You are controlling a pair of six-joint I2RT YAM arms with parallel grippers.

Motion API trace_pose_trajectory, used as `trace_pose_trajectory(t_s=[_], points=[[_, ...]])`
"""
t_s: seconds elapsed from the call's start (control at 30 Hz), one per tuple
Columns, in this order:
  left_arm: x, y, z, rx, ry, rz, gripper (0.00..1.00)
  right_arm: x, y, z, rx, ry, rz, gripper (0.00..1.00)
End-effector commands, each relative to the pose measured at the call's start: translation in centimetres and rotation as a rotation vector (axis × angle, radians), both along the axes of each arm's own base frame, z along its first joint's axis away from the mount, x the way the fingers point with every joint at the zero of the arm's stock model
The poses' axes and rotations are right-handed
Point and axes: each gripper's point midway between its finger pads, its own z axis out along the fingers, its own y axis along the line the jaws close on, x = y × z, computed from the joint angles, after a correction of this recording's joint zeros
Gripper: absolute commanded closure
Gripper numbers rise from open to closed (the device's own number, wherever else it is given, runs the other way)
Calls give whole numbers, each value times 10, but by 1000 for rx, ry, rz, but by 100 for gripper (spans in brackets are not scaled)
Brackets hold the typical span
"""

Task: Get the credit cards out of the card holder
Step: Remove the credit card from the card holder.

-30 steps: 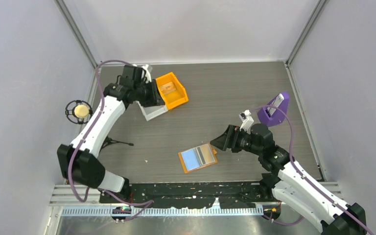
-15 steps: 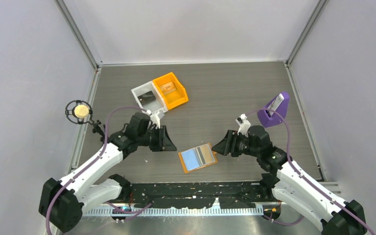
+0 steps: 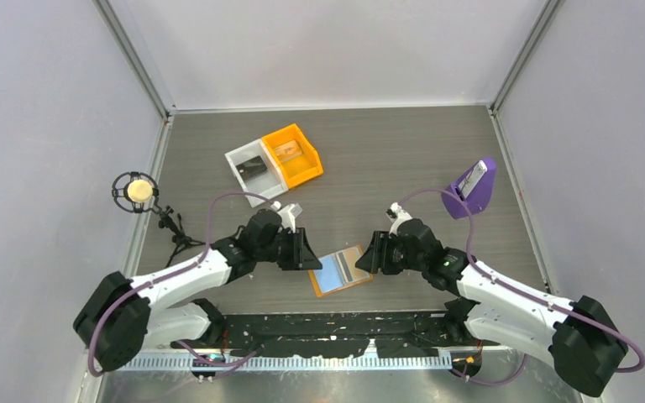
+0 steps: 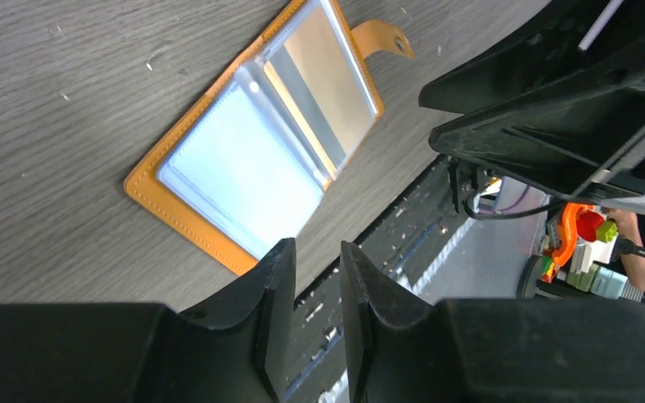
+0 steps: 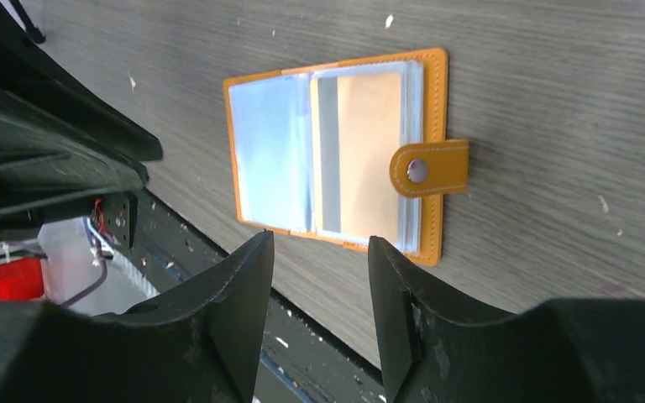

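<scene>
While between claws (image 3: 316, 254) (image 3: 360, 258), card holder (image 3: 337, 273) open

Top external: high above the near edge, looking down on the whole table (image 3: 386, 151). Left wrist: close over the tabletop, facing the open card holder (image 4: 252, 143) from its left side. Right wrist: equally close, facing it from the right side. Shared by all three: the card holder.

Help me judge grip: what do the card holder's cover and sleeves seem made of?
Card holder cover: likely orange leather or imitation, matte, with stitched edges and a snap tab. Sleeves: clear glossy plastic, judging by the sheen.
</scene>
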Motion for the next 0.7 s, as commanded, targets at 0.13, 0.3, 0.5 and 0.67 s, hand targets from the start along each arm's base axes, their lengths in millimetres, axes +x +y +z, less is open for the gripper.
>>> trace_pose_trajectory(t_s=[0.13, 0.3, 0.5, 0.67], points=[[4, -32, -15, -15, -8, -9, 73, 27, 17, 20, 53, -100, -33, 48], [0, -40, -31, 30, 17, -25, 74, 28, 21, 7, 54, -84, -24, 47], [-4, -37, -49, 76, 50, -22, 74, 29, 20, -10, 26, -61, -31, 47], [-4, -34, -52, 86, 49, -11, 75, 26, 15, -26, -4, -36, -39, 47]])
